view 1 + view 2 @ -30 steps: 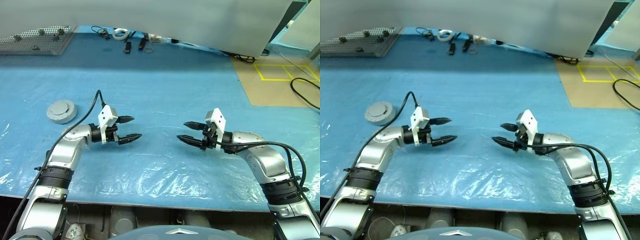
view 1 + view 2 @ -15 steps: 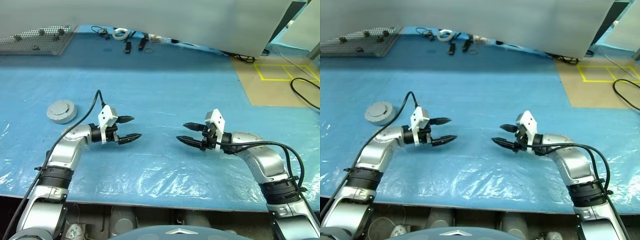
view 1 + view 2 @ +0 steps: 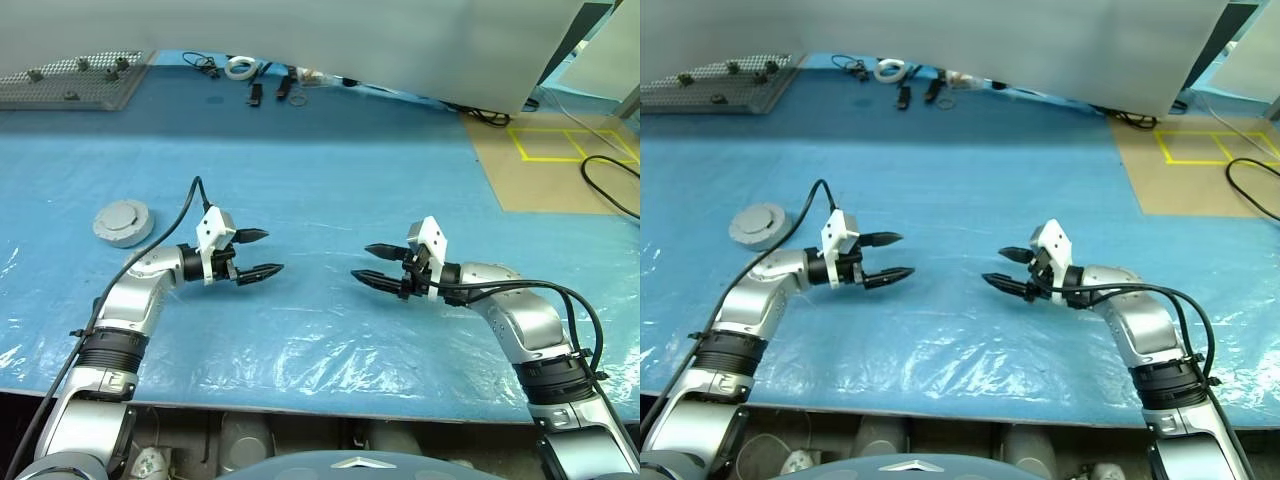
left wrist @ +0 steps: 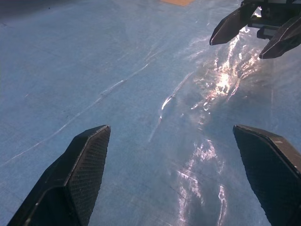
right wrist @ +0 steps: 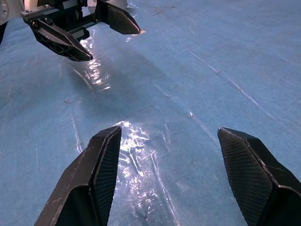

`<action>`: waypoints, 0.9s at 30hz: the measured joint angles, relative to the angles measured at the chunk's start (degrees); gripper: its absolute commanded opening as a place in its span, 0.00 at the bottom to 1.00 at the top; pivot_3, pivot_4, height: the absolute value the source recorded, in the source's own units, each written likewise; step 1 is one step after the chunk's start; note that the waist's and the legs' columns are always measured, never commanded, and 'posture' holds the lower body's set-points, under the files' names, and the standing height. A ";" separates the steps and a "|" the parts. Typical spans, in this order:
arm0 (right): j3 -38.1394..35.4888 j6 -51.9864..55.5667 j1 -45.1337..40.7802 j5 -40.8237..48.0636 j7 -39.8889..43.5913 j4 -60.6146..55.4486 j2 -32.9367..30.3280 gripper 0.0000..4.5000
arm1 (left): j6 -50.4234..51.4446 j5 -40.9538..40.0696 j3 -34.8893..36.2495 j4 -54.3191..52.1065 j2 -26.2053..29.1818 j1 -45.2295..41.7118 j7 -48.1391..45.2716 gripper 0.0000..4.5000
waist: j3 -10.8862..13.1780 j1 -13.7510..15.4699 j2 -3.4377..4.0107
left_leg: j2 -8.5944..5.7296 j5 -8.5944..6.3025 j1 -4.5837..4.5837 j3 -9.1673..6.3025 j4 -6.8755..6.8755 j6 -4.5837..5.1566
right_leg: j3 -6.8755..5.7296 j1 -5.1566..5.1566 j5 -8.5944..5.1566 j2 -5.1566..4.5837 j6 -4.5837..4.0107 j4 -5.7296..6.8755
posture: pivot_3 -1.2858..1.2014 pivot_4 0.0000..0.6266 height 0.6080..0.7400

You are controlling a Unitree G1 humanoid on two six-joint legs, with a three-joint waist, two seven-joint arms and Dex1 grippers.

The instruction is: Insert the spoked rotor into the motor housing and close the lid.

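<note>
Grey lid [image 3: 124,222] sits closed on the counter [image 3: 340,180] at ten o'clock, seemingly capping the housing. Left end effector [image 3: 256,254] and right end effector [image 3: 376,264] hover spread, empty; best retreat without nudging it.

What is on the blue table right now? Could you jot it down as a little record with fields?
surface: blue sheet under clear wrinkled plastic
left hand: open, empty, above the sheet
right hand: open, empty, facing the left hand
grey round part: closed lid side up, lying beyond the left arm
far edge: tape roll, small dark tools
far left corner: perforated grey tray
</note>
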 measured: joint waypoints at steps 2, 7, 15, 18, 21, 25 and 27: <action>0.00 0.00 0.00 0.00 0.03 0.00 0.00 0.76 | 0.00 0.00 0.00 0.00 0.00 0.00 0.00 0.98 | 0.00 0.00 0.00 | 0.00 0.00 0.00 0.00 0.00 0.00 | 0.00 0.00 0.00 0.00 0.00 0.00 | 0.52 0.24 1.00; 0.00 0.01 -0.01 0.01 0.06 0.00 0.03 0.76 | -0.02 0.03 0.00 0.00 0.00 0.00 -0.02 0.98 | 0.00 0.00 0.00 | 0.00 0.00 0.00 0.00 0.00 0.00 | 0.00 0.00 0.00 0.00 0.00 0.00 | 0.52 0.24 1.00; 0.00 0.08 -0.05 0.02 -0.03 -0.01 0.26 0.76 | -0.03 0.06 -0.02 0.30 0.01 -0.45 -0.23 0.98 | 0.00 0.00 0.00 | 0.00 0.00 0.00 0.00 0.00 0.00 | 0.00 0.00 0.00 0.00 0.00 -0.01 | 0.52 0.24 1.00; 0.00 0.12 -0.02 0.03 -0.11 -0.20 0.34 0.76 | -0.03 0.08 -0.03 0.42 0.01 -0.59 -0.33 0.98 | 0.00 0.00 0.00 | 0.00 0.00 0.00 0.00 0.00 0.00 | 0.00 0.00 0.00 0.00 0.00 -0.01 | 0.52 0.24 1.00; -0.01 0.12 0.19 0.04 -0.14 -0.24 0.33 0.76 | 0.11 -0.01 -0.03 0.45 0.00 -0.82 -0.45 0.98 | 0.00 0.00 0.00 | 0.00 0.00 0.00 0.00 0.00 0.00 | 0.00 0.00 0.00 0.00 0.00 -0.01 | 0.52 0.24 1.00; -0.01 0.12 0.98 0.06 -0.15 -0.24 0.33 0.76 | 0.84 -0.17 -0.02 0.43 -0.01 -0.90 -0.43 0.98 | 0.00 0.00 0.00 | 0.00 0.00 0.00 0.00 -0.02 0.00 | 0.00 0.00 0.00 0.00 0.00 -0.03 | 0.52 0.24 1.00; -0.01 0.17 1.13 0.06 -0.16 -0.26 0.32 0.76 | 1.22 -0.22 -0.02 0.32 -0.09 -0.89 -0.41 0.98 | 0.00 -0.01 0.00 | 0.00 0.00 0.00 0.00 -0.02 0.00 | 0.00 0.00 0.00 0.00 0.00 -0.04 | 0.52 0.24 1.00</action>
